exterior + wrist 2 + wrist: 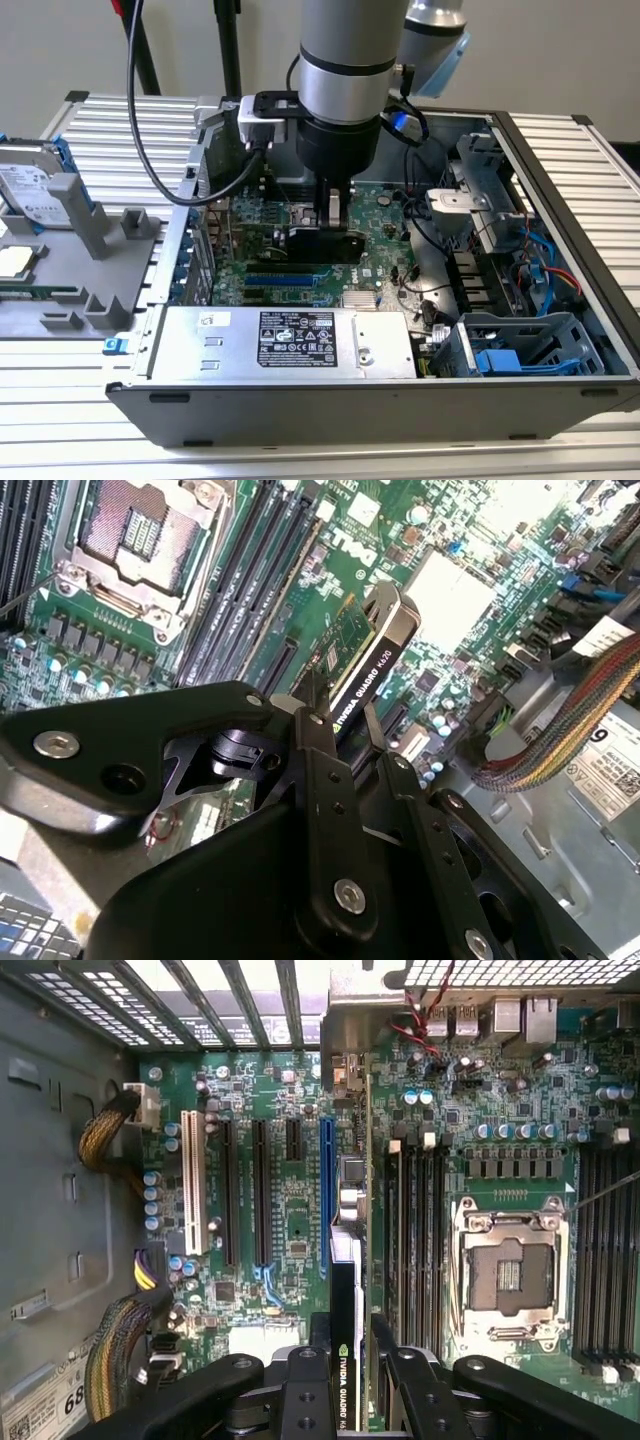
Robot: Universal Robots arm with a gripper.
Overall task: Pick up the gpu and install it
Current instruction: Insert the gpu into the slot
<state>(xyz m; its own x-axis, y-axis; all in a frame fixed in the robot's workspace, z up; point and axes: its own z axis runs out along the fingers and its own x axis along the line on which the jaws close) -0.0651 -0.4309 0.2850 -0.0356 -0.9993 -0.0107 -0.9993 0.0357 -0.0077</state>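
Black fingers [330, 780] of my gripper [351, 1360] sit closest in both wrist views, pressed against the two faces of the gpu [346, 1290] and pinching it on edge. One finger lies on its black cover, the other on its green board face. In the second wrist view the gpu [365, 655] stands out beyond my fingertips, tilted over the motherboard [250, 570], its black cover facing the camera.

In the exterior view my gripper [335, 215] hangs straight down inside the open case [560, 180], with the gpu [325, 243] held low above the motherboard [385, 215], near the middle of the case floor. I cannot tell whether its lower edge touches a slot.

In the first wrist view the gpu runs lengthwise just beside the blue slot [326, 1190], between it and the black memory slots [415, 1230]. The empty processor socket [508, 1275] lies beyond those. A white slot [192, 1195] and two black ones stand on the blue slot's other side.

A power supply [290, 340] lies along the case's near wall in the exterior view. Outside the case, at the exterior view's left, a grey holder [90, 240] stands on the bench [580, 150] with a hard drive [35, 190] leaning in it.
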